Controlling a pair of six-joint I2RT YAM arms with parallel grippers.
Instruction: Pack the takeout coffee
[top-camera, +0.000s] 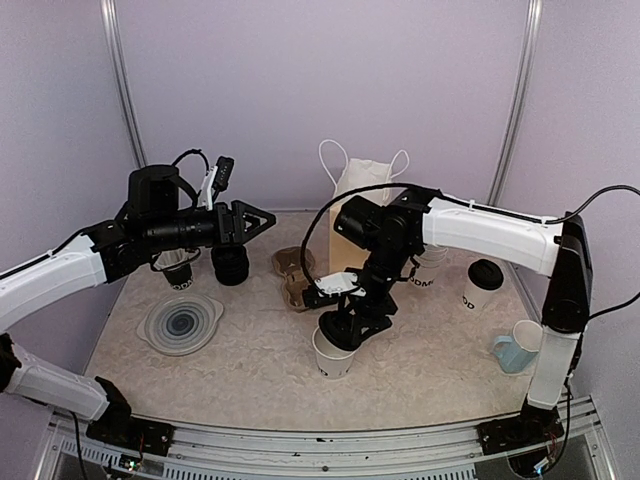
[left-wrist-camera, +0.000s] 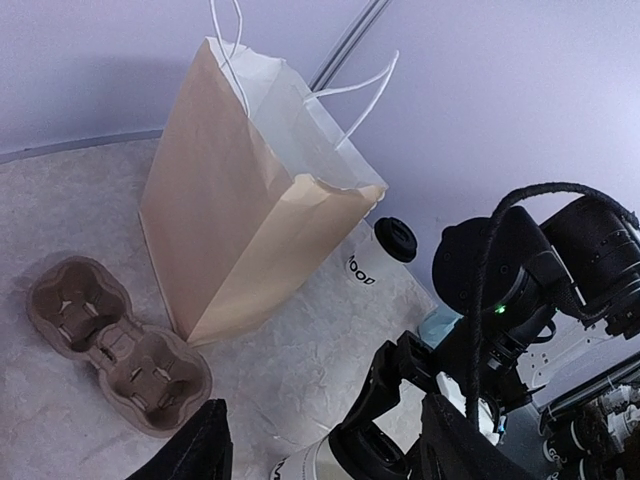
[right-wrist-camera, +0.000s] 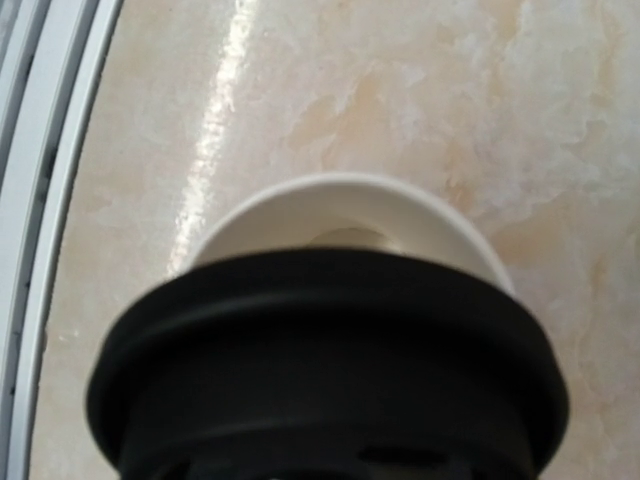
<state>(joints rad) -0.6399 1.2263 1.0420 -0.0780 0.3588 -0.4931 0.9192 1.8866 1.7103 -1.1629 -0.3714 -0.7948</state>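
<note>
The right tool (top-camera: 350, 322) holds a black lid (right-wrist-camera: 330, 370) just above an open cup (top-camera: 332, 358) of white paper near the middle of the worktop's (top-camera: 250, 380) front edge. Its jaws stand wide around the lid's rim, and the wrist view looks past the lid into the cup's mouth. A lidded cup (top-camera: 483, 285) with black lettering stands towards the right edge, well apart from it.

The left tool (top-camera: 262, 222) hangs over the left half of the worktop with its fingers spread and nothing between them.

A paper bag (top-camera: 358, 190) stands upright at the middle of the back edge, with a brown cup carrier (top-camera: 293, 275) lying just to the left of it.

The step in hand looks to be capping the front cup before packing. These cups should be light and thin-walled, so a hard squeeze at mid-height would likely dent them or pop the lid. The firmest hold is probably high on the body, just under the lid, where the rolled rim stiffens the paper. Whether the open cup has liquid in it cannot be told, so it is best kept upright.
</note>
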